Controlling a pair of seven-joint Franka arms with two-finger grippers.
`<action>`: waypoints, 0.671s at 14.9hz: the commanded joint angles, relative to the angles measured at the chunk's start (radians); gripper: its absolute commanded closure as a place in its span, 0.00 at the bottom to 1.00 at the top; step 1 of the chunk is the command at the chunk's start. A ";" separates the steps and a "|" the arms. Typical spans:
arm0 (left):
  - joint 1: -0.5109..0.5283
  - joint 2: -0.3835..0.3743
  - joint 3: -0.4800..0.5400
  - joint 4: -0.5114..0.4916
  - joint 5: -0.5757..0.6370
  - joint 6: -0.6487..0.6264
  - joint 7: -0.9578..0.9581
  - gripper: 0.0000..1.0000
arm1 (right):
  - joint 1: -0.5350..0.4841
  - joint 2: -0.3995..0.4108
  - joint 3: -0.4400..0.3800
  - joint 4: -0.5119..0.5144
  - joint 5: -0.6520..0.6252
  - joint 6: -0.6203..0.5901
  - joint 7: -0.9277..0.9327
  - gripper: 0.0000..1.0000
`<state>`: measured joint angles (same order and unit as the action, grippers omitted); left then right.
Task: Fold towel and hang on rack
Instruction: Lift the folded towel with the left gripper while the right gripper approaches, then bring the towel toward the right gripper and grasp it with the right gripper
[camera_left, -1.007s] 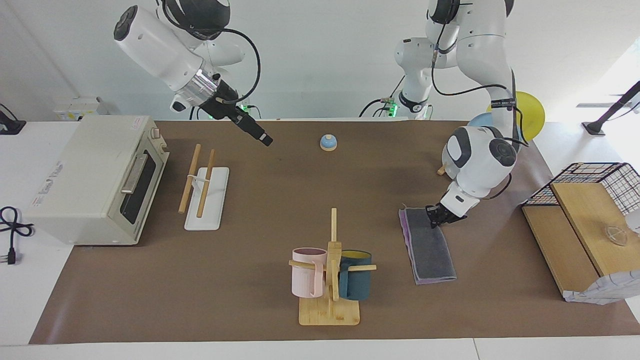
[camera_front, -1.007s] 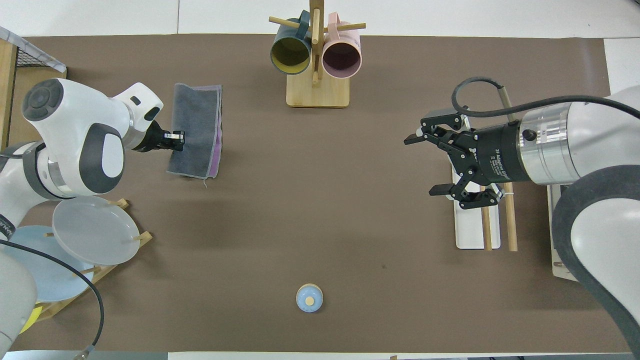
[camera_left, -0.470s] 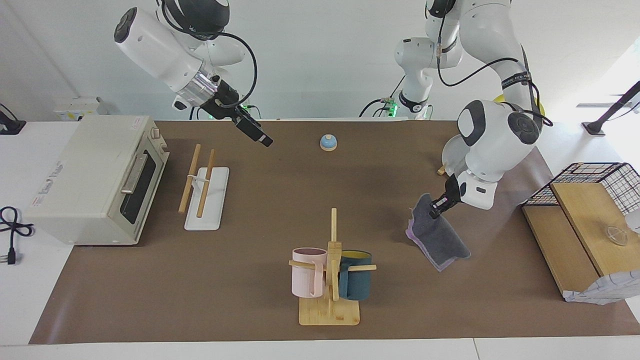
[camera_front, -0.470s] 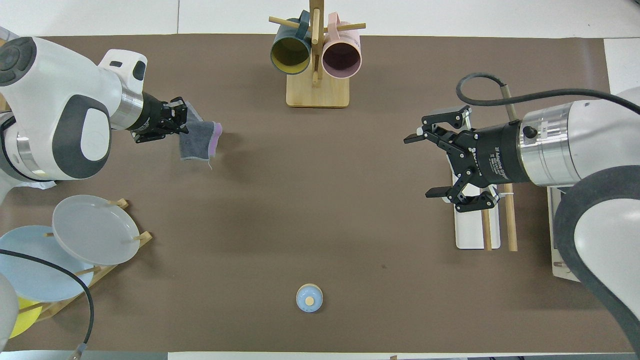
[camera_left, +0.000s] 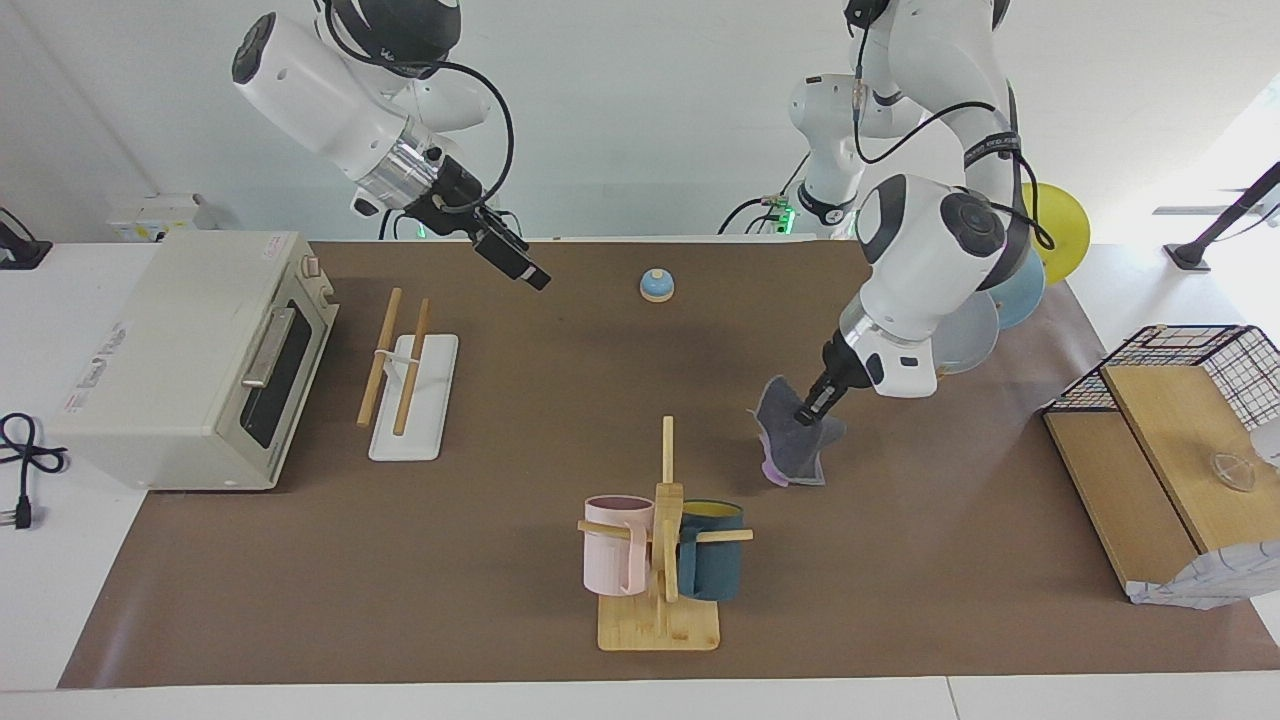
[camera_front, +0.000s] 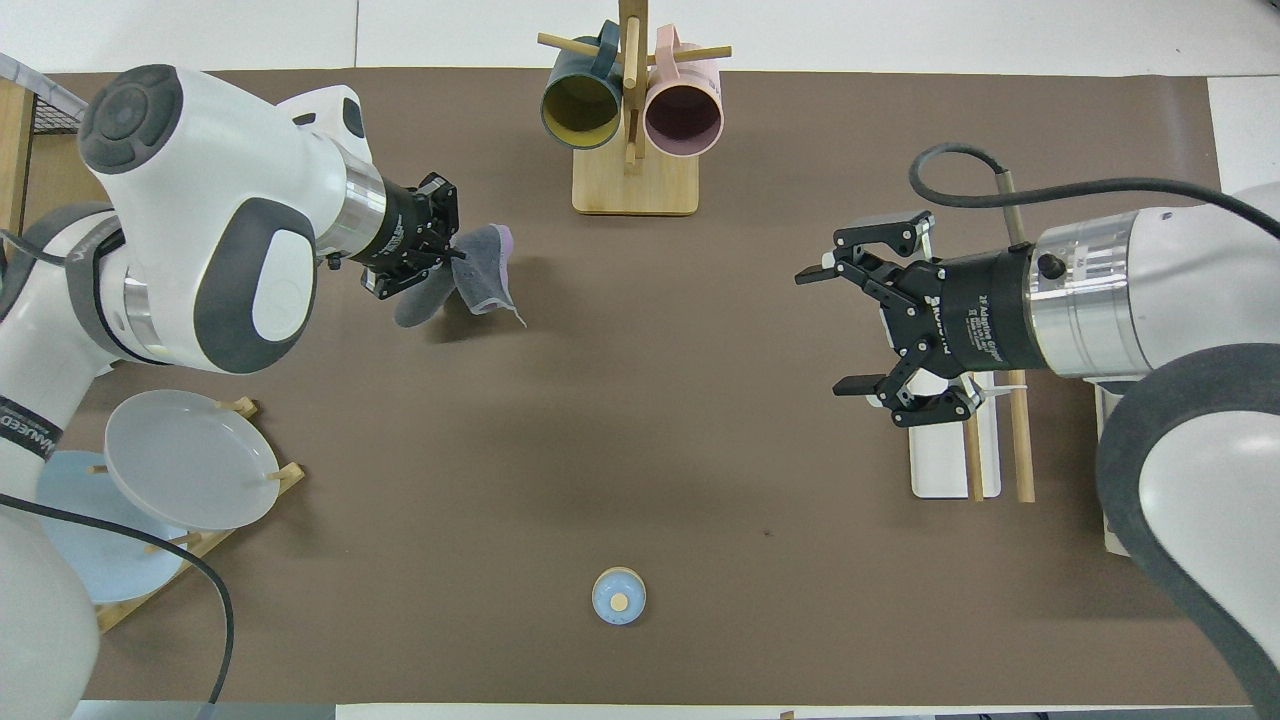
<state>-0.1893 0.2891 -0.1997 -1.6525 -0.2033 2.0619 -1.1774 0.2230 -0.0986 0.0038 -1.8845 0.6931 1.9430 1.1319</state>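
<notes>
My left gripper (camera_left: 806, 414) (camera_front: 447, 252) is shut on the towel (camera_left: 789, 445) (camera_front: 470, 279), a folded cloth with the dark grey face outward and a purple edge. The towel hangs in the air over the brown mat, beside the mug tree. The rack (camera_left: 405, 385) (camera_front: 975, 440), two light-wood rods on a white base, stands in front of the toaster oven, toward the right arm's end. My right gripper (camera_left: 530, 275) (camera_front: 855, 330) is open and empty, up in the air over the mat beside the rack.
A bamboo mug tree (camera_left: 663, 560) (camera_front: 632, 110) holds a pink and a teal mug. A blue bell (camera_left: 656, 286) (camera_front: 619, 596) sits near the robots. A toaster oven (camera_left: 190, 355), a plate stand with plates (camera_front: 180, 470) and a wire basket with boards (camera_left: 1165, 440) stand at the table's ends.
My left gripper has lifted the folded towel off the mat and carried it toward the table's middle, toward the mug tree. My right gripper has barely shifted.
</notes>
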 joint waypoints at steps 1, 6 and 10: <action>-0.006 -0.002 -0.052 0.016 -0.013 0.006 -0.190 1.00 | 0.083 -0.027 0.002 -0.059 0.028 0.147 0.089 0.00; -0.006 -0.005 -0.138 0.039 -0.039 0.089 -0.642 1.00 | 0.197 0.002 0.002 -0.099 0.077 0.332 0.146 0.00; 0.004 -0.015 -0.142 0.028 -0.063 0.139 -0.924 1.00 | 0.188 0.010 0.001 -0.117 0.100 0.330 0.146 0.00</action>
<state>-0.1979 0.2888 -0.3399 -1.6133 -0.2327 2.1782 -2.0123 0.4227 -0.0788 0.0020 -1.9804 0.7574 2.2610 1.2854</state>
